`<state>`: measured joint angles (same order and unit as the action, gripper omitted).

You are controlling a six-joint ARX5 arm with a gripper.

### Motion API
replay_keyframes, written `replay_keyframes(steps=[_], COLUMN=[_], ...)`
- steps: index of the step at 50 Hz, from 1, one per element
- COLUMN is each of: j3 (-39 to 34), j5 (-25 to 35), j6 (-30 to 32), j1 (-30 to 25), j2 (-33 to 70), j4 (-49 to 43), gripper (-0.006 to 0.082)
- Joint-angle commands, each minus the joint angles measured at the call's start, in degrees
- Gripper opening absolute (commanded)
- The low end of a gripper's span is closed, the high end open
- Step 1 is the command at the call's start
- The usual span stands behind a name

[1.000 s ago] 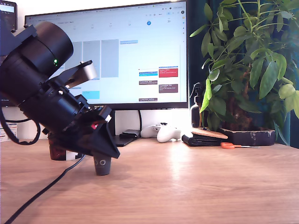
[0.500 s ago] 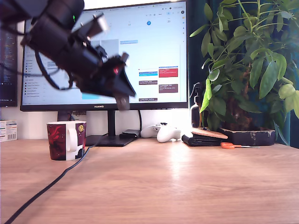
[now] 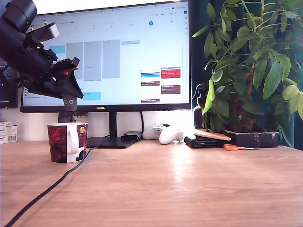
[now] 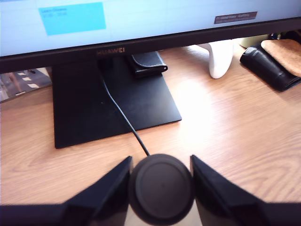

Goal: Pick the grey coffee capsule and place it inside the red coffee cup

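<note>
Overhead, claw (image 3: 70,100) round matte grey capsule (image 4: 160,188).

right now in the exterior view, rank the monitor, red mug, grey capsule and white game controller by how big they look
1. monitor, by far the largest.
2. red mug.
3. white game controller, which looks close to the mug; it sits farther back, so this order is unsure.
4. grey capsule, smallest, held in the pincer above the mug.

monitor (image 3: 109,56), plant (image 3: 251,71), white controller (image 3: 163,134)

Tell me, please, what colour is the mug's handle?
White, on the dark red mug; the exterior view shows it best.
</note>
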<state>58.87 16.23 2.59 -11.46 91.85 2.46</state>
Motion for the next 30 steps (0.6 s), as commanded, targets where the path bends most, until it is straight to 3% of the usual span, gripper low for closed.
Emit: replay_keyframes(steps=[1, 8, 11, 14, 17, 30], j3=[-0.4, -0.4, -0.4, -0.4, -0.4, -0.4], j5=[0.3, -0.3, -0.6, -1.7, -3.3, -3.5], j6=[0.4, 0.4, 0.4, 0.3, 0.3, -0.1], j1=[-0.1, -0.1, -0.1, -0.1, 0.0, -0.1], j2=[-0.3, -0.3, -0.3, -0.3, -0.3, -0.4], j4=[-0.4, -3.2, -4.9, -5.8, -6.1, -6.0], gripper=[0.0057, 0.0088, 0.0258, 0.0519, 0.0637, 0.0634])
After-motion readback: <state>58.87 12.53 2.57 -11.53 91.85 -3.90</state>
